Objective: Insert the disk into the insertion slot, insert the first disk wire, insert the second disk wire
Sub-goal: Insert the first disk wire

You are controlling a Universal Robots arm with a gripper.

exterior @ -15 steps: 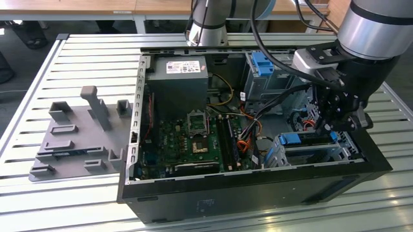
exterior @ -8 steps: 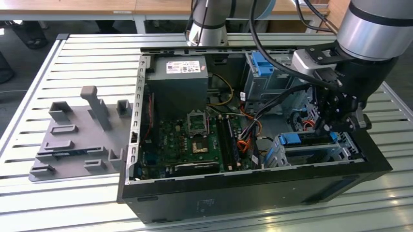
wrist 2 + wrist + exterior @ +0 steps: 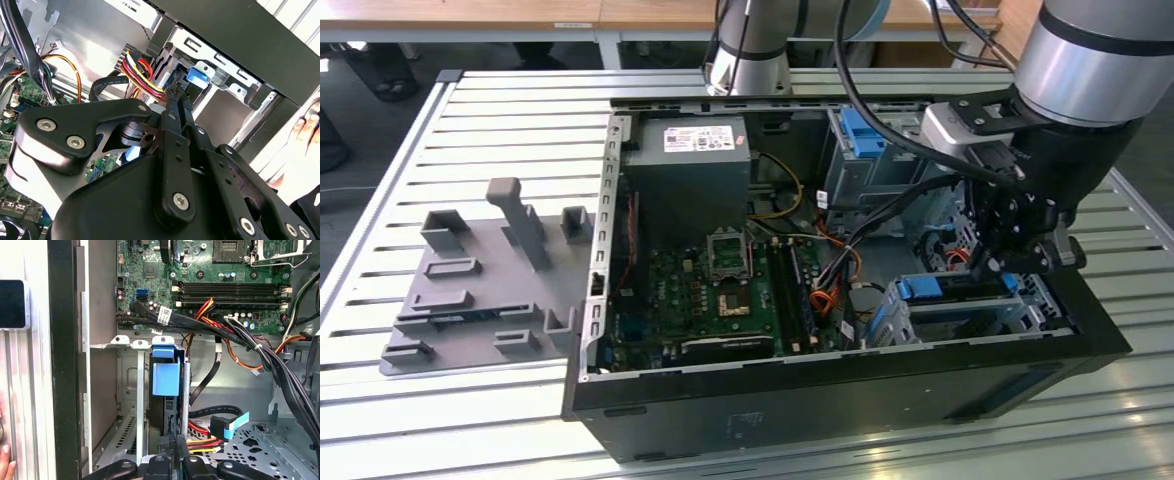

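1. Black steel computer case [image 3: 854, 390] lies open on a slatted metal table [image 3: 520, 110] in the exterior view. The claw [image 3: 1001, 264] reaches down into the case. Directly below its fingertips sits the insertion slot [image 3: 907, 322], a low silver cage. The blue carrier of the disk [image 3: 947, 287] shows inside it. Well apart from the claw, towards the exterior view's left, lies the green motherboard [image 3: 720, 290]. A grey fixture plate [image 3: 467, 300] lies farther that way, outside the case.
2. In the second wrist view the fingers of the claw [image 3: 175, 95] are drawn together, clamped on the black connector of the disk wire [image 3: 142, 70], a bundle of red, yellow and black strands. The disk's blue tab [image 3: 197, 75] is just beside the fingertips, within the insertion slot [image 3: 227, 75]. A person's hand [image 3: 304, 125] rests outside the case, well apart from the claw.
3. In the first wrist view the disk [image 3: 165, 380] stands edge-on in the insertion slot [image 3: 127, 390], straight ahead of the claw [image 3: 172, 447]. The disk wire [image 3: 202, 442] runs into the fingertips from one side. Whether its connector is fully seated cannot be told. A second cable [image 3: 229, 426], black with a light-blue tab, lies near the claw and apart from the disk. The motherboard [image 3: 225, 270] lies beyond the disk.
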